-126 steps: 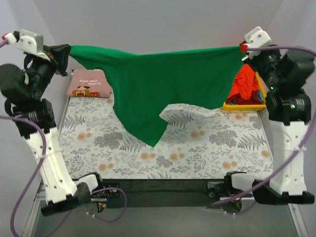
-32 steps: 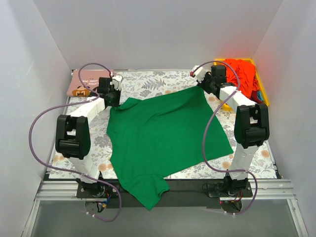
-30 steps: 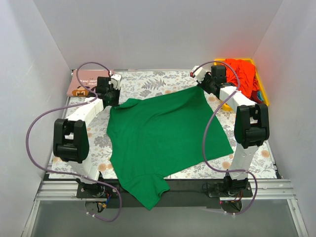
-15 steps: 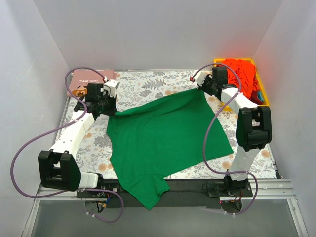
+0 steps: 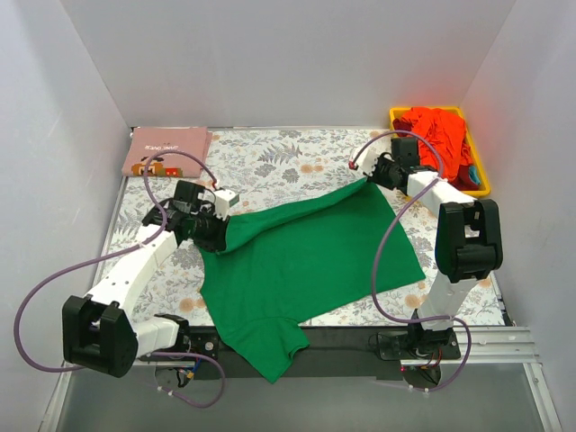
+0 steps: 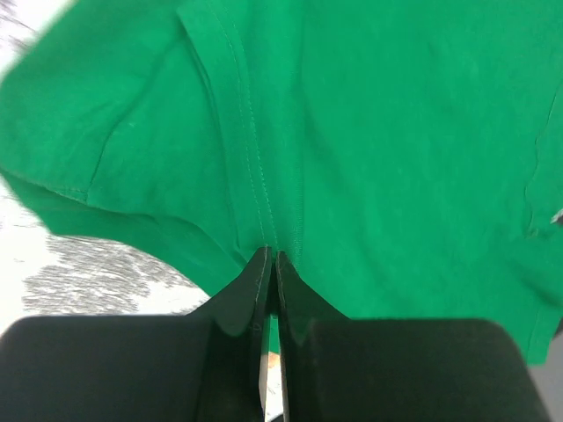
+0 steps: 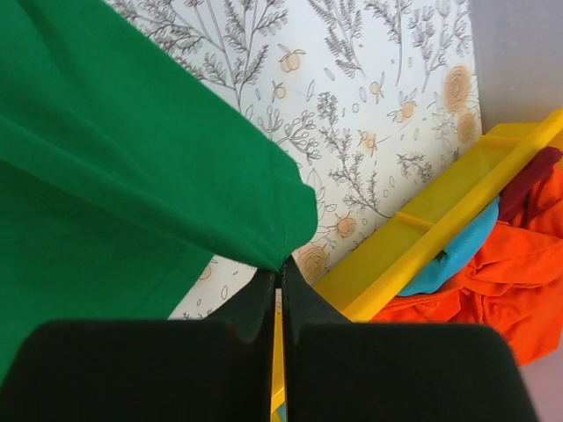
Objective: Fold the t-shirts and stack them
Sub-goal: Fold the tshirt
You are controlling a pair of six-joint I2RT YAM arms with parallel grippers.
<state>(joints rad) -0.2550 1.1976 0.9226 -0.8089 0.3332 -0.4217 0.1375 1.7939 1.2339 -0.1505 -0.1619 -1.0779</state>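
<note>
Folding barely started: green t-shirt [image 5: 306, 261] lies mostly flat on counter [image 5: 270, 162], near edge hanging off the front. Left pincer [image 5: 219, 232] clamped on its sleeve seam, right pincer [image 5: 365, 177] clamped on its far corner. Pink t-shirt [image 5: 166, 150] looks folded, far-left. Red-orange t-shirts [image 5: 439, 135] heaped in yellow bin [image 5: 484, 184].

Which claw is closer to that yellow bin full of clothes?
Right. The right claw pinches the green shirt just left of the yellow bin; the left claw grips the shirt's opposite end, across the table.

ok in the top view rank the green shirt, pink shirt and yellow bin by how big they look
1. green shirt, by far
2. yellow bin
3. pink shirt, folded, somewhat smaller
</note>
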